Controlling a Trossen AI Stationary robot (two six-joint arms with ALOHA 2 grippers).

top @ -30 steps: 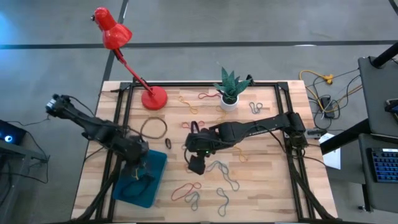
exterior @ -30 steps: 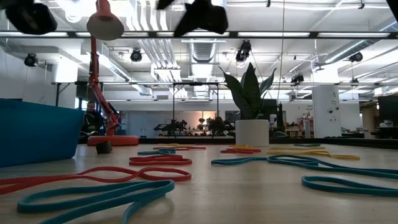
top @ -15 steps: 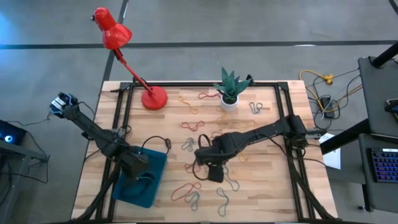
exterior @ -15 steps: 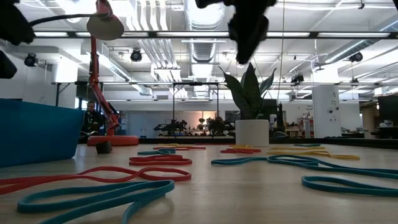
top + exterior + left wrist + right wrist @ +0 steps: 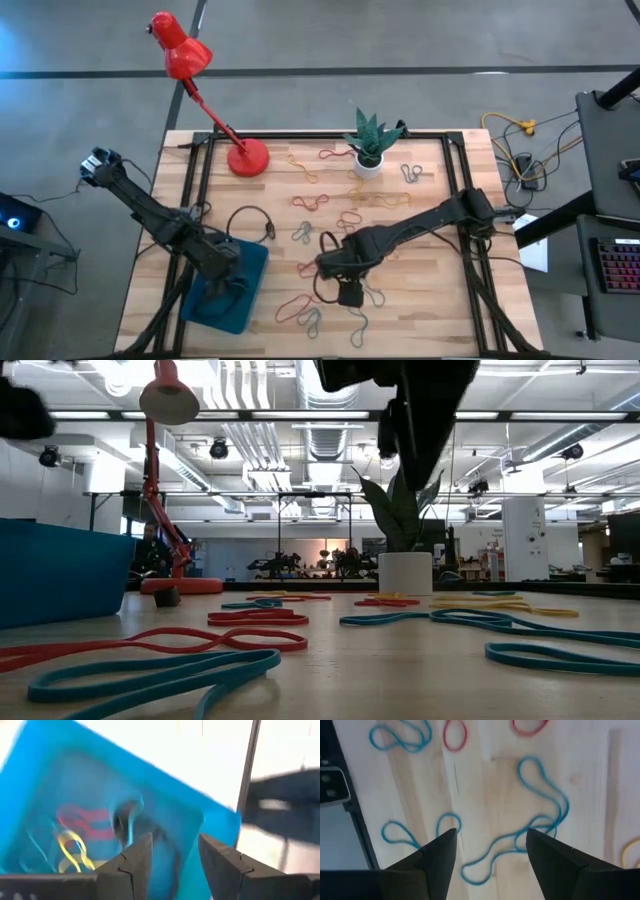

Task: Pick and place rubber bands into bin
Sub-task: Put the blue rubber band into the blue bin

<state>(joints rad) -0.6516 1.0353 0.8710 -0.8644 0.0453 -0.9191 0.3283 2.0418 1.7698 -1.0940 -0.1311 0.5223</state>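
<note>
My left gripper [image 5: 170, 855] hangs open over the teal bin [image 5: 165, 775], which stands at the table's near left [image 5: 256, 272]. Nothing is between its fingers. Red [image 5: 82, 822], yellow [image 5: 72, 847] and dark [image 5: 125, 817] rubber bands lie on the bin's floor. Many more bands lie flat on the wooden table. My right gripper [image 5: 492, 847] is open and points down over a long grey-blue band [image 5: 540, 827] near the table's middle front [image 5: 348, 293]. Its fingers stand above the band without touching it.
A red desk lamp [image 5: 246, 158] and a white plant pot [image 5: 368, 166] stand at the far side. Black frame rails [image 5: 203, 175] run along both sides of the table. More bands, red [image 5: 293, 307] and blue [image 5: 360, 322], lie near the front edge.
My right gripper has moved toward the table's near edge and somewhat to the right. It has sunk lower and tipped more steeply downward, and now hangs over the grey-blue band. It has stayed open.
</note>
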